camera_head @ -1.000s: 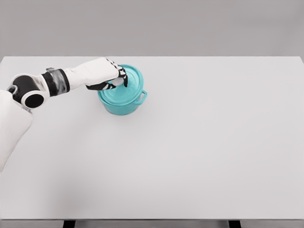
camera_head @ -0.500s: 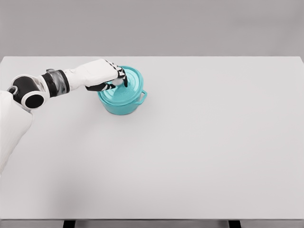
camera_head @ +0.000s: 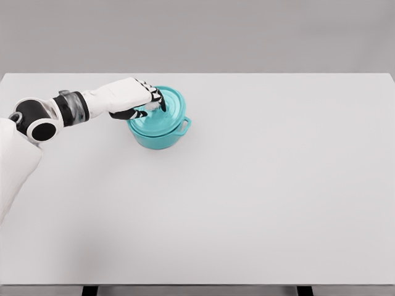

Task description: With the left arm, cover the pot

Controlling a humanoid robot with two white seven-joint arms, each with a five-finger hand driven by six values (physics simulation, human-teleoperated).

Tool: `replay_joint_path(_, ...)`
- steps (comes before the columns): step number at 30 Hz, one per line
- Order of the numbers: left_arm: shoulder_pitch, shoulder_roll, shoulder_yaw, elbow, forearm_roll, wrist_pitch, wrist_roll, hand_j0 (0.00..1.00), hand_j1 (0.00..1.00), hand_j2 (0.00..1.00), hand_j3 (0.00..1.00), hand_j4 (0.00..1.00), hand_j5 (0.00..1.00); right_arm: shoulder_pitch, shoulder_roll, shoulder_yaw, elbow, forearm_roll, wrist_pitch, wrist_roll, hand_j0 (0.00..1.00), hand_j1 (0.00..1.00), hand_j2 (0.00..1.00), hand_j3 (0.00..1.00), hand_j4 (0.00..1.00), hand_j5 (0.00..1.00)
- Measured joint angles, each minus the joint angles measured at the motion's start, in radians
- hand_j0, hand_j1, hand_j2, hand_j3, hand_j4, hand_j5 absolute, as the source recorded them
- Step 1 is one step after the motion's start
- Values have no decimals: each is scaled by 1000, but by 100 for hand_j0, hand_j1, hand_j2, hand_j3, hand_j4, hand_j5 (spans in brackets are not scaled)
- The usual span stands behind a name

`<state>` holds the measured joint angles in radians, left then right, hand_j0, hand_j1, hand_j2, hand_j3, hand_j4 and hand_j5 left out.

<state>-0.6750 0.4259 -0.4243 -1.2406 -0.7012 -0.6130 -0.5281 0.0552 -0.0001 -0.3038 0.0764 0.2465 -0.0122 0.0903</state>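
- One left hand [camera_head: 139,98], fingers clamped on the lid [camera_head: 165,114] knob, seats it on the teal pot [camera_head: 162,137] near the table [camera_head: 278,185] far-left corner.
- Next: let go, lift clear.

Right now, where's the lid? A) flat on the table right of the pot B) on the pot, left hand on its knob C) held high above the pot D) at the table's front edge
B: the teal lid sits on the pot, slightly askew, with the left hand curled over its knob at the table's far left.
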Motion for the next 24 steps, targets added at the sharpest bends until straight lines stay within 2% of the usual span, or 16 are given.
replay_joint_path(24,-2,3,0,-2,2,0,0,65,65,65,65,65,65,0,0,0,0,0,0,0,100,100,100,100,100,100)
